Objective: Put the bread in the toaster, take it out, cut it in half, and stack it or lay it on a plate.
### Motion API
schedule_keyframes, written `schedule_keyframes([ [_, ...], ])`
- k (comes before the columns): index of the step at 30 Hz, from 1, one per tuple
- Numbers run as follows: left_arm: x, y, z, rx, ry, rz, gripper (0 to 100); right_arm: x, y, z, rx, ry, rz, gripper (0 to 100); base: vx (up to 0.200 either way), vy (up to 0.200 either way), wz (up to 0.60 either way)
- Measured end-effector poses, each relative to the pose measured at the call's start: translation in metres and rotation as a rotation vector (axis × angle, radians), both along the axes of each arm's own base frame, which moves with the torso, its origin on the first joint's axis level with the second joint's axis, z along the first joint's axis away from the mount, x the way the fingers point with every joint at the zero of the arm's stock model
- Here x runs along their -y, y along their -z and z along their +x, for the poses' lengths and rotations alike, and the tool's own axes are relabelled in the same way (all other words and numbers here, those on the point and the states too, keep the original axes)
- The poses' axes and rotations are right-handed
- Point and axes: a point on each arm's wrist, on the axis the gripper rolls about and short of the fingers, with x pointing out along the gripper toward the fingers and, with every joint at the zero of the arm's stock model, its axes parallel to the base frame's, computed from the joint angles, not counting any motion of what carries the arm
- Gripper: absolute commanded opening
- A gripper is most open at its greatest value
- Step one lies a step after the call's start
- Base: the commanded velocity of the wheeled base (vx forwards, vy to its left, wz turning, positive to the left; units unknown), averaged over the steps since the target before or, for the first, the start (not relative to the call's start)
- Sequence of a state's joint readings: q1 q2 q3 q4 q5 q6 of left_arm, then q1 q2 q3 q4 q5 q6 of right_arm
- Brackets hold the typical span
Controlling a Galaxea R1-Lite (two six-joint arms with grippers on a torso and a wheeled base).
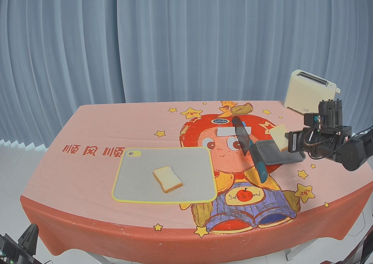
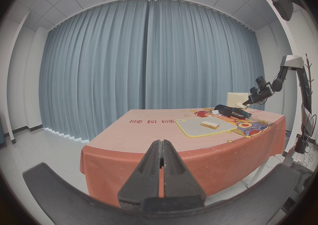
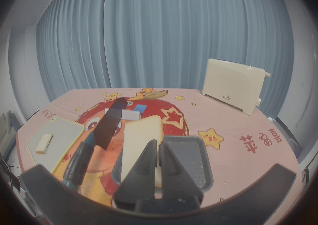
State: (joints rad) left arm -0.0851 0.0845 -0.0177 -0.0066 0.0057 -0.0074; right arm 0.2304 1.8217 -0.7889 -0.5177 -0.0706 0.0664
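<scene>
Head view, right of centre: right gripper [image 1: 289, 141] pinches bread [image 1: 279, 136] by one edge; it could slip short of plate.

From the grey plate [image 1: 283, 157], bare tablecloth [image 1: 287, 119] runs to the toaster [image 1: 309, 92] at one o'clock — open passage. At nine o'clock the knife [image 1: 248, 146] lies against the plate's edge, barring that side. The held slice [image 1: 279, 136] in the right gripper [image 1: 289, 141] stands over the plate. The cutting board [image 1: 132, 183], at eight o'clock, lies well apart.
</scene>
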Motion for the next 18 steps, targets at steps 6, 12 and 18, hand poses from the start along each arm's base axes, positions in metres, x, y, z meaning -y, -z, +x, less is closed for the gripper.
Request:
schedule_keyframes([
  [6, 0.0, 0.0, 0.0, 0.0, 0.001, 0.0, 0, 0.002, 0.011, -0.004, -0.041, 0.009, -0.008, 0, 0.0, 0.0, 0.0],
  [12, 0.0, 0.0, 0.0, 0.0, 0.001, 0.0, 0, 0.003, 0.017, -0.004, -0.058, 0.028, -0.023, 0, 0.0, 0.0, 0.0],
  [18, 0.0, 0.0, 0.0, 0.0, 0.001, 0.0, 0, 0.003, 0.022, -0.001, -0.064, 0.034, -0.027, 0, 0.0, 0.0, 0.0],
])
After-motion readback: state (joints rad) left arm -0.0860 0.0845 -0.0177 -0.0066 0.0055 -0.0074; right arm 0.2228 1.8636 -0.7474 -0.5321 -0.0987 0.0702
